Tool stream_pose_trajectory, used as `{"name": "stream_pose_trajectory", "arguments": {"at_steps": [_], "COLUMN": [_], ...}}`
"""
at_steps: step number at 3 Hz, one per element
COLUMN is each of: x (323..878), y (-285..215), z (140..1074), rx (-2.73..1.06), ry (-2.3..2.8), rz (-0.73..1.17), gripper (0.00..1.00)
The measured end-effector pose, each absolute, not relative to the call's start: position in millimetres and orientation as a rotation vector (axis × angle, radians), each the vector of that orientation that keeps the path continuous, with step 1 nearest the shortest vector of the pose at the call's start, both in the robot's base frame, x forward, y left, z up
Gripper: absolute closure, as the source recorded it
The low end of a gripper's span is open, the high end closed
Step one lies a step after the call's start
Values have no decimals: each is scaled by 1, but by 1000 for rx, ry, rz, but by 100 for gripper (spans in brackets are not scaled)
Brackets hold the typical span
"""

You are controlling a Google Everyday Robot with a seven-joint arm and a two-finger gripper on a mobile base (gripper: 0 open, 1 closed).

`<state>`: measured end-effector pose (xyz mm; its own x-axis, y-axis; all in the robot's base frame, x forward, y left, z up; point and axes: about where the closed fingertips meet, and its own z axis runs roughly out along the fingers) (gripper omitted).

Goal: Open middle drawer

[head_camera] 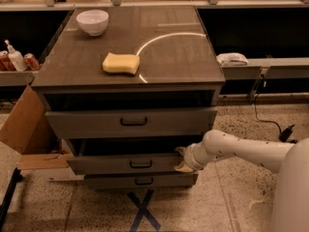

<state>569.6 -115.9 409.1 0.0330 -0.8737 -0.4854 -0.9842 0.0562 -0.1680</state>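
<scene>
The middle drawer (140,164) is the mid-sized grey front with a small dark bar handle, between a taller drawer (133,122) above and a shorter one (144,181) below. It stands out a little from the cabinet, with a dark gap above it. My gripper (182,159) is at the right end of the middle drawer's front, against its edge and well right of the handle. My white arm (241,149) reaches in from the right.
On the cabinet top (169,57) lie a yellow sponge (121,63) and a white bowl (92,21). A cardboard box (24,129) leans at the left. A cable (270,122) runs on the floor at the right. Blue tape marks an X (142,211) in front.
</scene>
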Motion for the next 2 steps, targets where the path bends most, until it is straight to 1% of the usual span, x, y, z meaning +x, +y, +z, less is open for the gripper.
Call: {"name": "stream_pose_trajectory", "arguments": {"at_steps": [1, 2], "x": [570, 570], "y": [-116, -116], "z": [415, 420], "rx": [-1853, -1853], "ry": [1876, 1876], "rz": [314, 314], "gripper": [89, 85]}}
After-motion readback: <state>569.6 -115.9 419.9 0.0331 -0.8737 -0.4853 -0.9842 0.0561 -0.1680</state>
